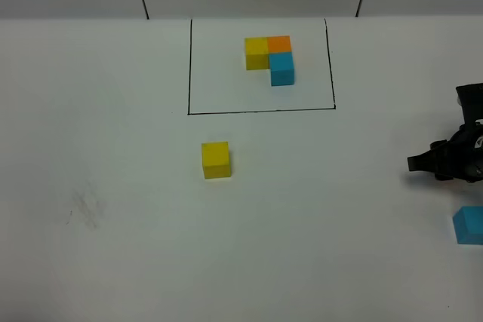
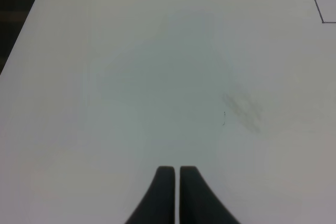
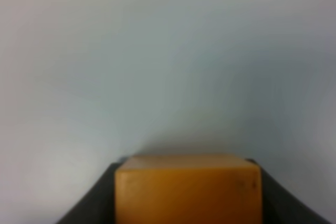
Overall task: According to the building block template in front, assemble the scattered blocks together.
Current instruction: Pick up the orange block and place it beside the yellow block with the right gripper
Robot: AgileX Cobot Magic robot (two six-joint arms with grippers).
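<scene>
Light-blue cube [image 1: 469,225] first, closest of the lot, sitting on the white counter [image 1: 113,277] at the near right edge and partly cut off by the exterior view.

Just behind it comes the right claw [image 1: 416,162], black, low over the counter and pointing towards the middle. Its wrist camera is a blur, but the catch is plain: the orange cube [image 3: 188,190] is wedged between the dark fingers [image 3: 97,200], which lie against both of its sides with no gap showing. That reads as a grip.

On the other side, the left claw [image 2: 173,192] is out of the overhead view. Its own camera shows its two tips pressed together, holding nothing. Ahead of it there is bare counter, a faint grey smudge [image 2: 241,111], and beyond that one corner of the black frame [image 2: 321,9].

Further back, the yellow cube [image 1: 216,160] stands alone near the middle, well apart from both claws and just short of the frame's near line.

Farthest away is the template [image 1: 270,56] inside the frame, towards its far side. Yellow and orange sit side by side, with light blue tucked against the orange on the near side, all three touching in an L.
</scene>
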